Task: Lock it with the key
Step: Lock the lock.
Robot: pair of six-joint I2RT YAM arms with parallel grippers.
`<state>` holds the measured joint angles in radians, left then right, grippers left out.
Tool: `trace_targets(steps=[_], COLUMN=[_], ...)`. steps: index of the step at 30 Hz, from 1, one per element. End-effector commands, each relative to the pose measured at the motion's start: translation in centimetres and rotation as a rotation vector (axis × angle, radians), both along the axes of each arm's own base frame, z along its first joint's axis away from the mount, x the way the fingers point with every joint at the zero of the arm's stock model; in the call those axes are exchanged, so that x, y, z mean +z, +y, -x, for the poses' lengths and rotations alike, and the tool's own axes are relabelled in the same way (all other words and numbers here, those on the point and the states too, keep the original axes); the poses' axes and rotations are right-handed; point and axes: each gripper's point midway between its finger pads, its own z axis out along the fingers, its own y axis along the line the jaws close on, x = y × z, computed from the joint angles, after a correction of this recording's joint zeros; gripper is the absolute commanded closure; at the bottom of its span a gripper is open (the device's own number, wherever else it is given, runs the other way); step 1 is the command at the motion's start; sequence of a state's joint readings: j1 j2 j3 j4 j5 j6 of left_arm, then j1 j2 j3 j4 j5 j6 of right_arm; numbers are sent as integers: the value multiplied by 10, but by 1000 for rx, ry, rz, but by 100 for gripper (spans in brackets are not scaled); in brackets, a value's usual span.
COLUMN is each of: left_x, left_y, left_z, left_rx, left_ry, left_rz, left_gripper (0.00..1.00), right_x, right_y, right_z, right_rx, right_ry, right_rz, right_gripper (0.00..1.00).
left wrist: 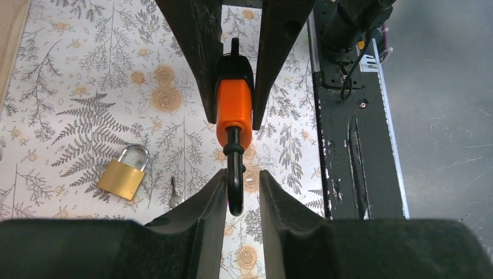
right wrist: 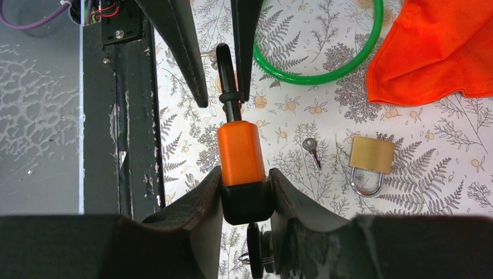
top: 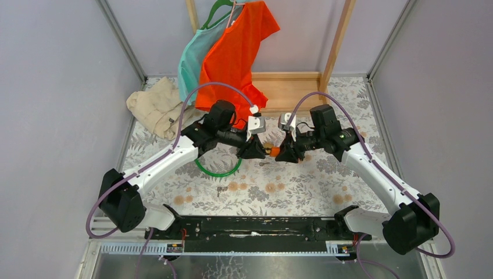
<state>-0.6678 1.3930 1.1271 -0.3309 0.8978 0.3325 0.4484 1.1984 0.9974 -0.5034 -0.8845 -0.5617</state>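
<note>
I judge this a hand-over. I would seat my left fingers (left wrist: 203, 203) squarely on the black loop (left wrist: 234, 186) before the right lets go, keeping the orange padlock level. The orange padlock hangs in mid-air between the arms, above the counter (right wrist: 436, 145) and the brass padlock (right wrist: 371, 160). My right fingers (right wrist: 200, 200) clamp its black base. The left fingers stand narrow on either side of the loop, but I cannot tell whether they pinch it.

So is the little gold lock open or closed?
Closed, it seems: the padlock has both shackle legs sitting in its brass body.
</note>
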Motion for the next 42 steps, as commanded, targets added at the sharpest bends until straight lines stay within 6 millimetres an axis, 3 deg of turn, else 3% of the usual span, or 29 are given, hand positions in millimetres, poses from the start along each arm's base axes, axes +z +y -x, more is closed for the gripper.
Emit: trace_targets(steps=[1,5,9,16,23,29,35,38,42], left_x=[13,16,17,17,18,19,18,19,21], left_y=[-4,-5,-4,-4,-2,-4,-5,-5,-5], left_z=[-5,-6,-9,-8,-8,-7,-4,-3,-2], left_rx=[9,21,35,37,44,36,26,28,33], left_ry=[-39,-37,-44,-42,-51,-41,-16,-4,3], left_rz=[15,15,16,15,16,19,23,29,43], left_gripper=[69,70,60,72,70,81,98,100,100], right_x=[28,27,26,23,20,18,20,23,25], right_y=[7,6,6,5,4,4,5,5,4], right_z=[-5,-4,-4,-5,-6,-7,-8,-10,-11], right_rx=[25,27,27,22,20,17,8,-5,-20], right_ry=[-62,-61,-64,-64,-62,-61,-59,-61,-62], right_rz=[-76,-73,-70,-64,-54,-49,-54,-62,-71], right_gripper=[100,100,100,100,100,100,99,89,64])
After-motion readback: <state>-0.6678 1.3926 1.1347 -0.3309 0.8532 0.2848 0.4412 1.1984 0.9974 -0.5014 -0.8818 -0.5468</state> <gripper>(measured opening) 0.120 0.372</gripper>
